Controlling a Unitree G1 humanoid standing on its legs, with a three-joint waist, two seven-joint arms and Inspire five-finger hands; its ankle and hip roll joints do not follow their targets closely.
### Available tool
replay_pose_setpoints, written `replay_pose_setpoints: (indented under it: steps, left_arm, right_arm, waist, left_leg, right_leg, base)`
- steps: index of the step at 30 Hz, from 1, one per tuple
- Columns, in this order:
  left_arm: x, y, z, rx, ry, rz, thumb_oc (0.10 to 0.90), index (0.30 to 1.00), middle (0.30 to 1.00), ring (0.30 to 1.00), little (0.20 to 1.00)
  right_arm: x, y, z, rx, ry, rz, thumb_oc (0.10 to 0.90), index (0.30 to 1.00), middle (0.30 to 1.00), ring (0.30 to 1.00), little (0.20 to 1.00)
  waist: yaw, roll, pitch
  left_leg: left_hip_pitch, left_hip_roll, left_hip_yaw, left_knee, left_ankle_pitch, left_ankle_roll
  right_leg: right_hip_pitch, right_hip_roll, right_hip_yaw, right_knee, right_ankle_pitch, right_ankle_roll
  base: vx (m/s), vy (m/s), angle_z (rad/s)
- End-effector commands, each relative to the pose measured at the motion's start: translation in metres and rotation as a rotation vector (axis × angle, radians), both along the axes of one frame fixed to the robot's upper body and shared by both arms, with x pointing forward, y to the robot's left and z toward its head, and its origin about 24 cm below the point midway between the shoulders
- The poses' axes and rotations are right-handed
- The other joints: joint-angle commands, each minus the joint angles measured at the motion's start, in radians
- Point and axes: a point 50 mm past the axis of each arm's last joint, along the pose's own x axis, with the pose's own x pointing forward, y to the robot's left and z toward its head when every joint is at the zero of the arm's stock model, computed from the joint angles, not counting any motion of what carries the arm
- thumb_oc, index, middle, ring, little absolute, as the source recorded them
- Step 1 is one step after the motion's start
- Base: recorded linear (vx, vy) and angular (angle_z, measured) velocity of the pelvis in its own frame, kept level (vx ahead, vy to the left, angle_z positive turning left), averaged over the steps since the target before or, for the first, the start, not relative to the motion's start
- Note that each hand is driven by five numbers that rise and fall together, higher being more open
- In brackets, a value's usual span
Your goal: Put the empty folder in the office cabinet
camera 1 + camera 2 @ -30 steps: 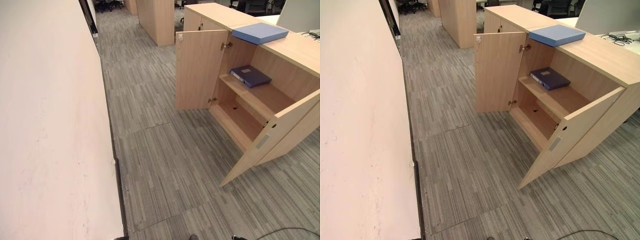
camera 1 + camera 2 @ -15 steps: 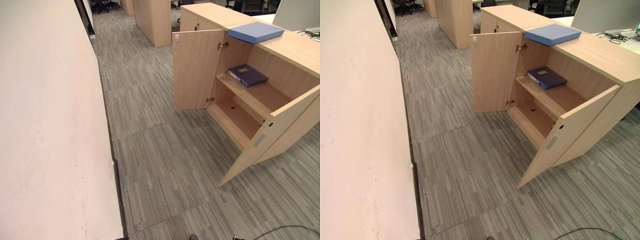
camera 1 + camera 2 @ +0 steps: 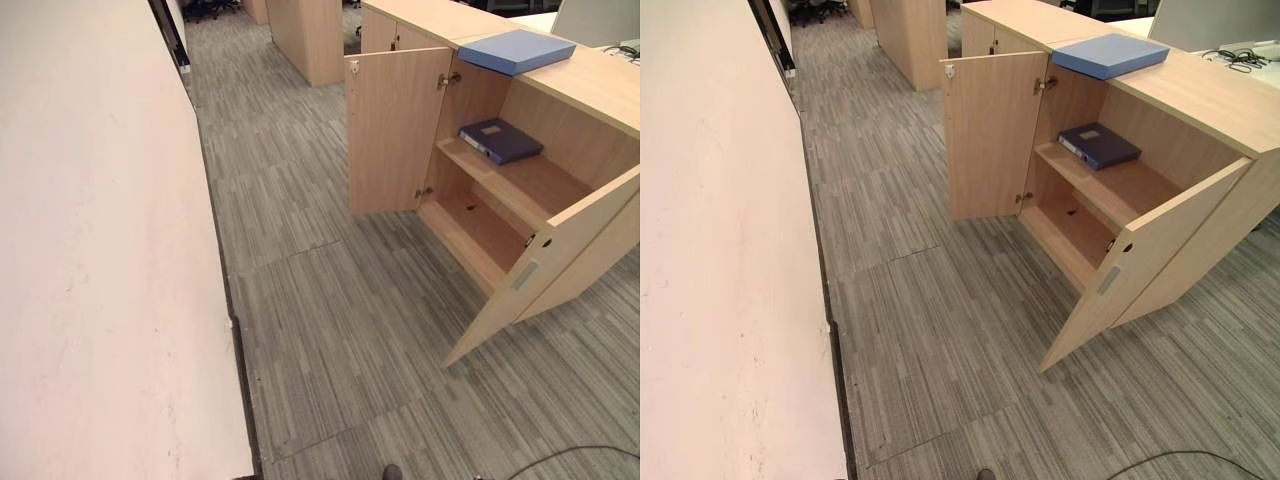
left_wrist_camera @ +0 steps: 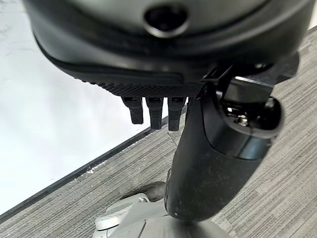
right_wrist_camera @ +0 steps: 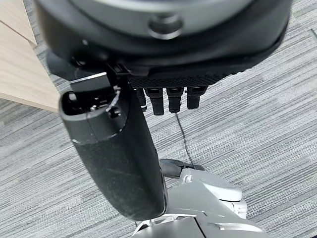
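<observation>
A light wooden office cabinet (image 3: pixel 590 95) stands at the right with both doors open: the left door (image 3: pixel 395 130) swings toward the aisle, the right door (image 3: pixel 560 260) juts out over the carpet. A light blue folder (image 3: pixel 515 50) lies flat on the cabinet's top. A dark blue folder (image 3: pixel 500 140) lies on the upper shelf inside. The lower shelf is bare. My left hand (image 4: pixel 213 148) hangs over the carpet, fingers (image 4: pixel 153 111) straight, holding nothing. My right hand (image 5: pixel 119 148) hangs likewise, open and holding nothing.
A long white wall (image 3: pixel 90 250) runs along the left side. Grey striped carpet (image 3: pixel 340 320) lies between it and the cabinet. Another wooden cabinet (image 3: pixel 310 40) stands at the far end of the aisle. Cables (image 3: pixel 1230 60) lie on a desk behind the cabinet.
The whole picture has shifted slightly, so the camera has moved; the cabinet and both folders lie as before.
</observation>
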Motion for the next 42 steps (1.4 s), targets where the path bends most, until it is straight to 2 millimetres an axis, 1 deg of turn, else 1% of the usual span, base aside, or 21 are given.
replay_pose_setpoints:
  steps: [1, 4, 7, 9, 11, 14, 15, 18, 23, 25, 26, 28, 32, 33, 34, 36, 37, 39, 40, 41, 42]
  left_arm:
    - [0.005, 0.003, 0.001, 0.014, -0.002, 0.015, 0.8, 0.9, 0.9, 0.9, 0.9]
    - [0.007, 0.001, 0.001, 0.005, -0.016, 0.037, 0.8, 0.9, 0.9, 0.9, 0.9]
    - [0.017, 0.002, 0.003, 0.013, -0.043, 0.061, 0.8, 0.9, 0.9, 0.9, 0.9]
    - [0.018, 0.002, 0.003, 0.007, -0.05, 0.094, 0.8, 0.9, 0.9, 0.9, 0.9]
    - [0.015, 0.003, 0.002, 0.009, -0.045, 0.111, 0.8, 0.9, 0.9, 0.9, 0.9]
    - [0.006, 0.003, 0.001, 0.002, -0.029, 0.156, 0.8, 0.9, 0.9, 0.9, 0.9]
    - [0.001, 0.004, 0.0, 0.004, -0.019, 0.171, 0.8, 0.9, 0.9, 0.9, 0.9]
    - [-0.004, 0.006, 0.0, 0.009, -0.007, 0.177, 0.8, 0.9, 0.9, 0.9, 0.9]
    - [-0.02, 0.006, -0.002, 0.016, 0.039, 0.197, 0.8, 0.9, 0.9, 0.9, 0.9]
    - [-0.025, 0.009, -0.002, 0.03, 0.055, 0.195, 0.8, 0.9, 0.9, 0.9, 0.9]
    - [-0.024, 0.013, -0.001, 0.041, 0.048, 0.198, 0.8, 0.9, 0.9, 0.9, 0.9]
    - [-0.021, 0.017, 0.0, 0.05, 0.038, 0.196, 0.8, 0.9, 0.9, 0.9, 0.9]
    - [-0.002, 0.029, 0.006, 0.082, -0.028, 0.173, 0.8, 0.9, 0.9, 0.9, 0.9]
    - [0.004, 0.034, 0.009, 0.101, -0.045, 0.128, 0.8, 0.9, 0.9, 0.9, 0.9]
    - [0.004, 0.034, 0.009, 0.1, -0.045, 0.128, 0.8, 0.9, 0.9, 0.9, 0.9]
    - [0.01, 0.036, 0.011, 0.102, -0.063, 0.114, 0.8, 0.9, 0.9, 0.9, 0.9]
    - [0.009, 0.037, 0.011, 0.105, -0.061, 0.108, 0.8, 0.9, 0.9, 0.9, 0.9]
    - [0.01, 0.038, 0.012, 0.109, -0.068, 0.094, 0.8, 0.9, 0.9, 0.9, 0.9]
    - [0.01, 0.038, 0.012, 0.115, -0.068, 0.082, 0.8, 0.9, 0.9, 0.9, 0.9]
    - [0.01, 0.038, 0.012, 0.115, -0.068, 0.082, 0.8, 0.9, 0.9, 0.9, 0.9]
    - [0.008, 0.036, 0.01, 0.122, -0.05, 0.054, 0.8, 0.9, 0.9, 0.9, 0.9]
  right_arm:
    - [-0.002, -0.008, 0.002, -0.031, 0.041, 0.033, 0.8, 0.9, 0.9, 0.9, 0.9]
    - [0.004, -0.004, 0.002, -0.032, 0.007, 0.042, 0.8, 0.9, 0.9, 0.9, 0.9]
    - [0.011, -0.002, 0.003, -0.019, -0.02, 0.053, 0.8, 0.9, 0.9, 0.9, 0.9]
    - [0.009, -0.007, 0.004, -0.04, -0.009, 0.058, 0.8, 0.9, 0.9, 0.9, 0.9]
    - [0.008, -0.009, 0.004, -0.046, -0.006, 0.064, 0.8, 0.9, 0.9, 0.9, 0.9]
    - [0.01, -0.006, 0.004, -0.048, 0.001, 0.12, 0.8, 0.9, 0.9, 0.9, 0.9]
    - [0.011, -0.005, 0.004, -0.059, 0.013, 0.169, 0.8, 0.9, 0.9, 0.9, 0.9]
    - [0.013, -0.006, 0.004, -0.065, 0.015, 0.196, 0.8, 0.9, 0.9, 0.9, 0.9]
    - [0.013, -0.004, 0.003, -0.056, 0.017, 0.203, 0.8, 0.9, 0.9, 0.9, 0.9]
    - [0.01, -0.003, 0.002, -0.05, 0.029, 0.206, 0.8, 0.9, 0.9, 0.9, 0.9]
    - [0.005, 0.001, 0.001, -0.038, 0.048, 0.214, 0.8, 0.9, 0.9, 0.9, 0.9]
    - [0.001, 0.002, -0.001, -0.032, 0.067, 0.223, 0.8, 0.9, 0.9, 0.9, 0.9]
    - [0.016, 0.009, 0.0, -0.008, 0.022, 0.242, 0.8, 0.9, 0.9, 0.9, 0.9]
    - [0.028, 0.009, 0.003, -0.01, -0.014, 0.268, 0.8, 0.9, 0.9, 0.9, 0.9]
    - [0.028, 0.008, 0.003, -0.01, -0.014, 0.268, 0.8, 0.9, 0.9, 0.9, 0.9]
    - [0.037, 0.006, 0.006, -0.025, -0.039, 0.294, 0.8, 0.9, 0.9, 0.9, 0.9]
    - [0.042, 0.007, 0.008, -0.03, -0.055, 0.315, 0.8, 0.9, 0.9, 0.9, 0.9]
    - [0.055, 0.007, 0.012, -0.047, -0.101, 0.342, 0.8, 0.9, 0.9, 0.9, 0.9]
    - [0.074, 0.003, 0.02, -0.068, -0.171, 0.345, 0.8, 0.9, 0.9, 0.9, 0.9]
    - [0.074, 0.003, 0.02, -0.068, -0.172, 0.345, 0.8, 0.9, 0.9, 0.9, 0.9]
    - [0.115, 0.026, 0.03, -0.068, -0.271, 0.36, 0.8, 0.9, 0.9, 0.9, 0.9]
  waist:
    - [-0.012, -0.057, -0.008]
    - [-0.009, -0.057, 0.006]
    - [0.005, -0.094, 0.065]
    - [0.018, -0.095, 0.07]
    - [0.026, -0.097, 0.068]
    - [0.058, -0.09, 0.069]
    - [0.081, -0.087, 0.077]
    - [0.102, -0.084, 0.084]
    - [0.13, -0.068, 0.071]
    - [0.131, -0.057, 0.054]
    - [0.137, -0.055, 0.039]
    - [0.141, -0.063, 0.02]
    - [0.147, -0.087, -0.022]
    - [0.138, -0.087, -0.018]
    - [0.139, -0.085, -0.02]
    - [0.132, -0.077, -0.003]
    - [0.127, -0.069, 0.005]
    - [0.116, -0.057, 0.031]
    - [0.099, -0.037, 0.063]
    - [0.099, -0.037, 0.064]
    - [0.103, -0.023, 0.076]
  left_leg:
    - [-0.008, 0.032, 0.022, -0.035, -0.037, -0.073]
    - [-0.008, 0.049, 0.021, -0.029, -0.023, -0.072]
    - [-0.156, 0.041, 0.017, 0.24, -0.068, -0.073]
    - [-0.225, 0.042, -0.007, 0.246, -0.046, -0.069]
    - [-0.255, 0.037, -0.027, 0.236, -0.03, -0.066]
    - [-0.312, 0.031, -0.087, 0.172, 0.057, -0.07]
    - [-0.344, 0.048, -0.12, 0.115, 0.1, -0.08]
    - [-0.37, 0.069, -0.143, 0.029, 0.129, -0.09]
    - [-0.414, 0.119, -0.129, -0.035, 0.144, -0.123]
    - [-0.399, 0.125, -0.126, -0.035, 0.184, -0.138]
    - [-0.383, 0.128, -0.11, -0.035, 0.22, -0.137]
    - [-0.37, 0.12, -0.098, -0.035, 0.234, -0.131]
    - [-0.32, 0.035, -0.043, -0.035, 0.169, -0.06]
    - [-0.261, -0.036, -0.032, -0.035, 0.117, -0.005]
    - [-0.263, -0.034, -0.032, -0.035, 0.117, -0.005]
    - [-0.224, -0.077, -0.046, -0.035, 0.094, 0.024]
    - [-0.198, -0.089, -0.059, -0.035, 0.077, 0.034]
    - [-0.153, -0.096, -0.081, -0.035, 0.059, 0.043]
    - [-0.117, -0.081, -0.096, -0.035, 0.049, 0.04]
    - [-0.116, -0.081, -0.096, -0.035, 0.049, 0.04]
    - [-0.099, -0.078, -0.102, -0.035, 0.043, 0.038]
  right_leg:
    - [0.045, -0.043, -0.041, 0.006, -0.037, 0.105]
    - [0.033, -0.033, -0.03, 0.036, -0.056, 0.088]
    - [-0.001, -0.052, -0.02, 0.105, -0.091, 0.06]
    - [-0.004, -0.053, -0.024, 0.115, -0.104, 0.057]
    - [-0.002, -0.051, -0.022, 0.121, -0.11, 0.055]
    - [0.018, -0.031, -0.004, 0.119, -0.129, 0.054]
    - [0.042, -0.023, 0.014, 0.114, -0.146, 0.054]
    - [0.078, -0.02, 0.039, 0.101, -0.162, 0.06]
    - [0.161, -0.009, 0.105, 0.068, -0.188, 0.072]
    - [0.182, -0.011, 0.112, 0.055, -0.196, 0.075]
    - [0.192, -0.028, 0.112, 0.049, -0.199, 0.088]
    - [0.188, -0.055, 0.116, 0.051, -0.192, 0.106]
    - [0.122, -0.182, 0.117, 0.191, -0.119, 0.19]
    - [0.018, -0.278, 0.101, 0.451, 0.03, 0.205]
    - [0.016, -0.276, 0.102, 0.45, 0.032, 0.205]
    - [-0.021, -0.327, 0.075, 0.597, 0.157, 0.182]
    - [-0.049, -0.34, 0.064, 0.659, 0.189, 0.17]
    - [-0.12, -0.346, 0.047, 0.746, 0.174, 0.152]
    - [-0.2, -0.307, 0.018, 0.723, 0.088, 0.128]
    - [-0.199, -0.307, 0.018, 0.724, 0.087, 0.127]
    - [-0.231, -0.291, -0.008, 0.686, 0.063, 0.123]
  base:
    - [0.02, -0.076, 0.17]
    - [0.0, -0.096, 0.1]
    - [-0.1, -0.167, 0.02]
    - [0.03, -0.114, 0.08]
    - [0.1, -0.05, 0.1]
    - [0.19, -0.013, 0.06]
    - [0.17, -0.007, -0.24]
    - [0.21, 0.026, -0.41]
    - [0.29, 0.098, -0.39]
    - [0.28, 0.199, -0.53]
    - [0.37, 0.29, -0.59]
    - [0.35, 0.306, -0.48]
    - [0.36, 0.471, -0.33]
    - [0.23, 0.454, -0.29]
    - [0.21, 0.462, -0.07]
    - [0.14, 0.265, 0.26]
    - [0.19, 0.275, 0.56]
    - [0.22, 0.168, 0.39]
    - [0.18, 0.064, 0.25]
    - [0.19, 0.032, 0.3]
    - [0.11, 0.002, 0.33]
